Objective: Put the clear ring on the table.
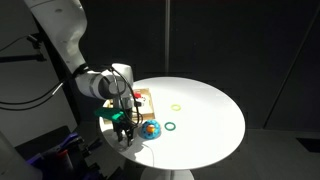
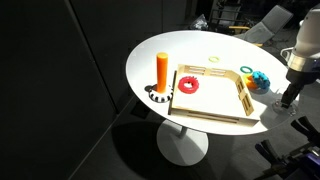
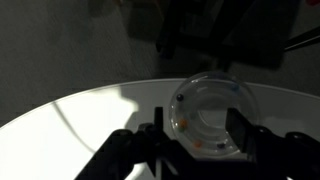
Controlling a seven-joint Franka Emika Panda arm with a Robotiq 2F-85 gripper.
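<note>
Hand [image 3: 198, 138] open over clear ring [image 3: 182, 118] at table [image 1: 205, 110] edge; colourful toy [image 1: 150, 128], green ring [image 1: 170, 126] near; wooden board [image 2: 210, 106] beyond

no readable text, labels, brands or numbers anywhere, none on the table [image 2: 160, 60], none on the wooden board [image 2: 212, 102] upon it

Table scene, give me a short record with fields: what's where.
table: round, white
wooden board: on table, red ring on it
orange peg: upright beside board
yellow ring: flat on table
green ring: flat on table
clear ring: between fingers of gripper, near table edge
grip: open
</note>
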